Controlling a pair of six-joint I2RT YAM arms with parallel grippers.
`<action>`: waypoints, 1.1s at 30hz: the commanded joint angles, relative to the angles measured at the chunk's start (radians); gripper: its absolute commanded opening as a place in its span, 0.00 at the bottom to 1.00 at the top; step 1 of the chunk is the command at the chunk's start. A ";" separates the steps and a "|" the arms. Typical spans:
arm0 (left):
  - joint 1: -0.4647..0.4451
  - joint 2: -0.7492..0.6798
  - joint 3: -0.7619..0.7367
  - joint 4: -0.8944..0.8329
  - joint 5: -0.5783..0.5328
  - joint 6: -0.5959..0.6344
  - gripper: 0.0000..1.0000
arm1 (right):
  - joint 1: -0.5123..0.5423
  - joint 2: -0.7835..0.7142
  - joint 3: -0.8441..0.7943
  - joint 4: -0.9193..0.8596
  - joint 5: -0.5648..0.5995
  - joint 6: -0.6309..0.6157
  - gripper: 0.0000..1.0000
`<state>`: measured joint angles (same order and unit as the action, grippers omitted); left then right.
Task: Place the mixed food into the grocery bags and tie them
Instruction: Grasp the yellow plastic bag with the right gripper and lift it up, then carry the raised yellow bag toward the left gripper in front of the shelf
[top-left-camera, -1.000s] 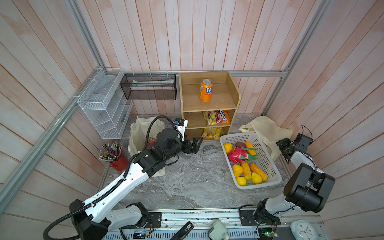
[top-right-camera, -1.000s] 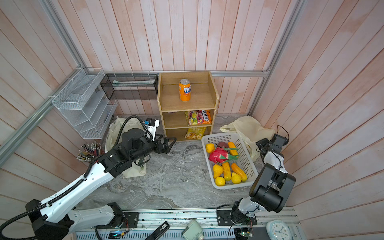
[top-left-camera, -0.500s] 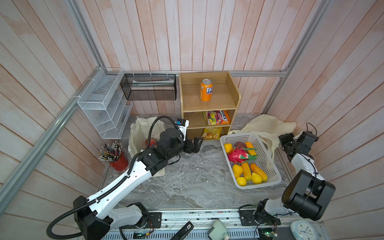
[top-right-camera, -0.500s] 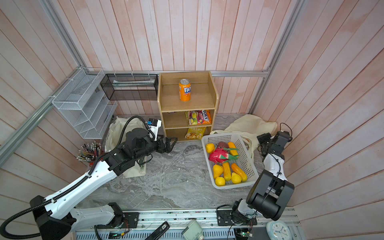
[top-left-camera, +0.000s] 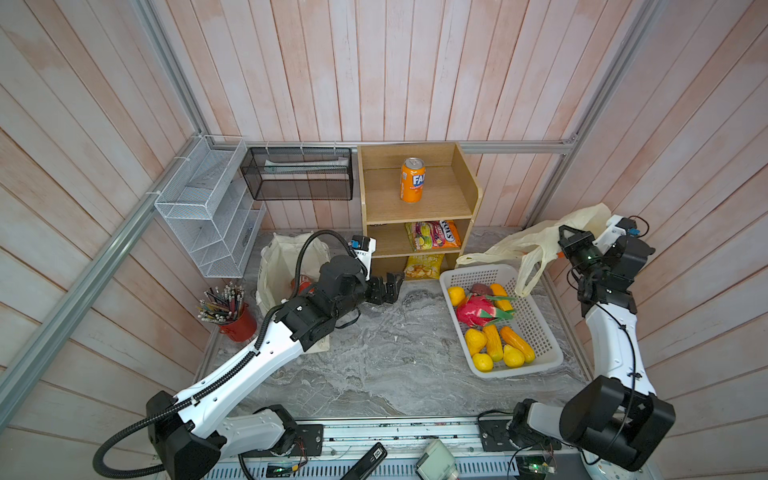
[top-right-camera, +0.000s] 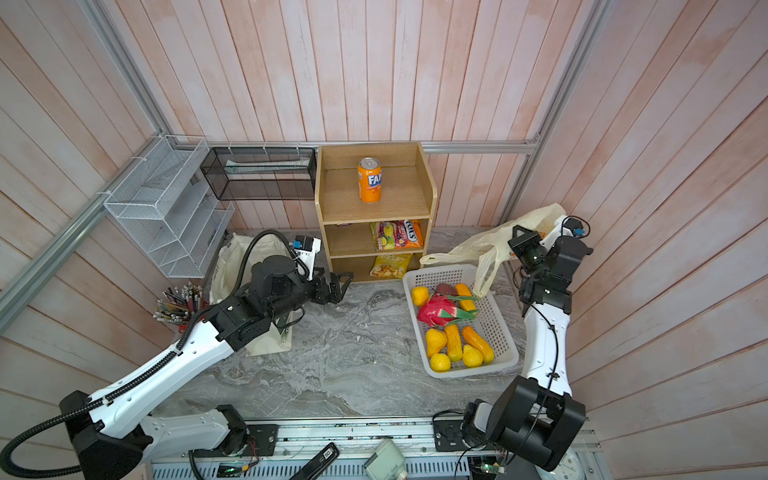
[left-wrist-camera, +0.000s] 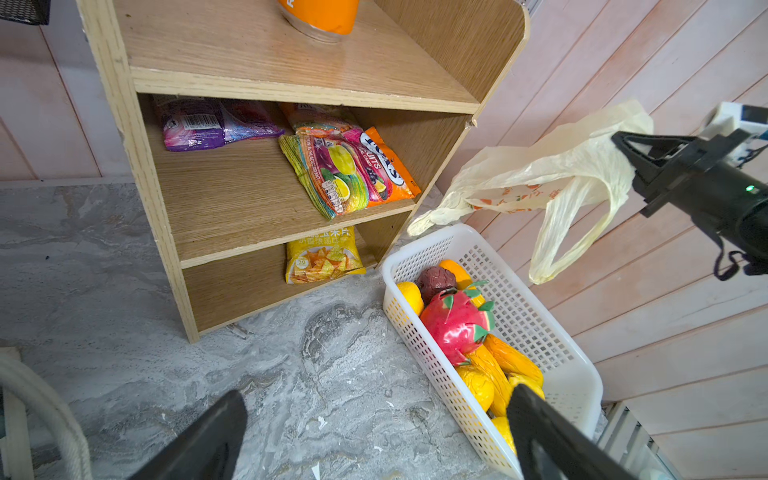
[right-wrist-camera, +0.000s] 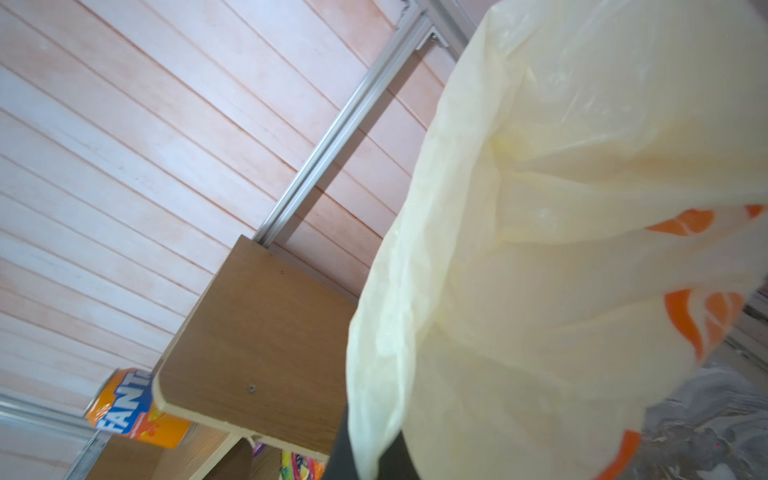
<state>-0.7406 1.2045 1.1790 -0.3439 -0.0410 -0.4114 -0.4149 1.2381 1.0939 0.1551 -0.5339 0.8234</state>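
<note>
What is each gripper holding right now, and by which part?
Right gripper is shut on the plastic carrier bag, at its top beside the handle loop. Left gripper is open, empty.

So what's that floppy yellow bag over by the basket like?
The plastic bag is thin, crinkly and pale yellow, with orange fruit prints. It looks limp and empty. The right claw is shut on its top, holding it up in the air. One loop handle dangles free near the edge of the white basket.
</note>
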 joint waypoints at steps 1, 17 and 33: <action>-0.003 -0.008 0.013 0.013 -0.031 0.002 1.00 | 0.031 -0.068 0.009 -0.021 -0.039 -0.002 0.00; -0.003 -0.026 -0.034 0.040 0.041 0.080 1.00 | 0.284 -0.274 0.027 -0.222 -0.089 -0.015 0.00; -0.007 -0.157 -0.172 0.158 0.162 0.291 0.96 | 0.878 -0.045 0.208 -0.249 0.034 -0.080 0.00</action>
<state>-0.7429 1.0904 1.0523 -0.2405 0.1020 -0.1734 0.4282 1.1667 1.2560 -0.1009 -0.5358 0.7734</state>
